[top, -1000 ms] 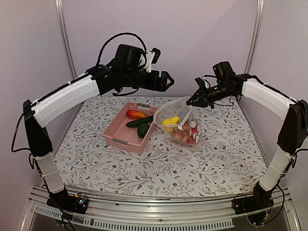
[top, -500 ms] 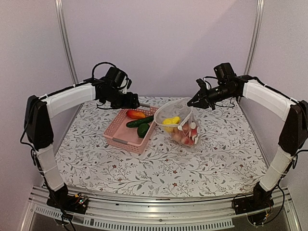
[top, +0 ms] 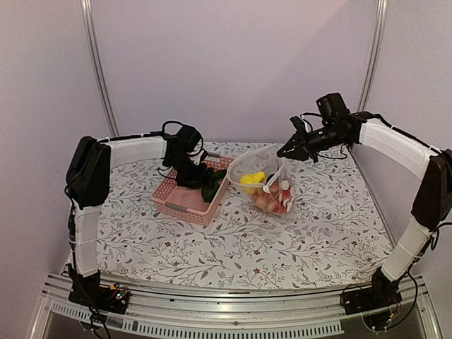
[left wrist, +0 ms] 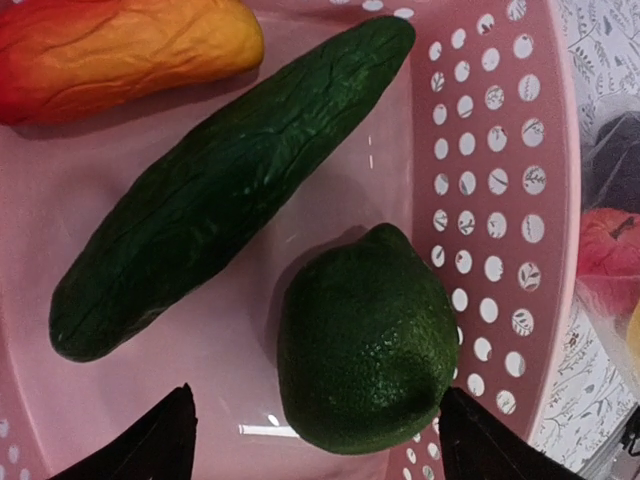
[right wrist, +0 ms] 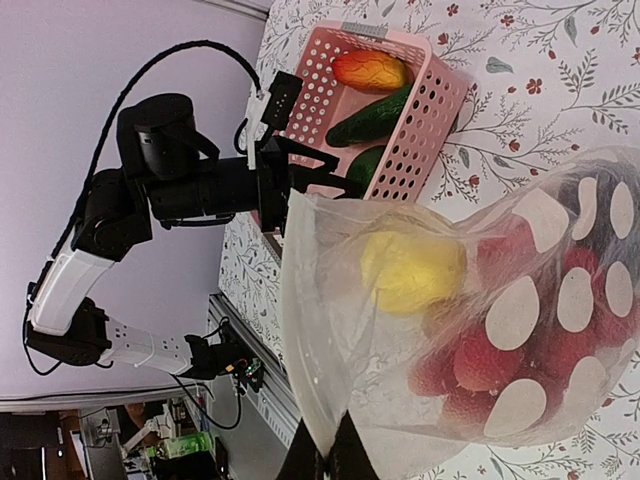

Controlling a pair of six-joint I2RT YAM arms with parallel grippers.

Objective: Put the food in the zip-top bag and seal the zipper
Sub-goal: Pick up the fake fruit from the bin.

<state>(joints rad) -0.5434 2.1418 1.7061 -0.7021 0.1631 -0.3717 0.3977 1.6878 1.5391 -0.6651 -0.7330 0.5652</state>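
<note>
The clear zip-top bag point(top: 267, 185) stands open right of the pink basket point(top: 173, 203), with a yellow pepper point(right wrist: 410, 270) and red fruits point(right wrist: 480, 362) inside. My right gripper point(top: 288, 150) is shut on the bag's mouth edge, along the pale zipper strip point(right wrist: 296, 320), and holds it up; its fingers point(right wrist: 335, 458) pinch the plastic. My left gripper point(top: 200, 179) is open and low inside the basket. Its jaws straddle a round dark green fruit point(left wrist: 365, 340) without touching it. A long cucumber point(left wrist: 230, 190) and an orange-red piece point(left wrist: 120, 50) lie beside it.
The basket's perforated wall point(left wrist: 490, 150) stands just right of the green fruit, with the bag beyond it. The flowered tablecloth point(top: 247, 247) covers the table. Metal frame posts point(top: 97, 63) stand at the back corners.
My left arm has come down from high above the basket's far side into the basket, over the green fruit. My right gripper has kept hold of the bag and barely moved.
</note>
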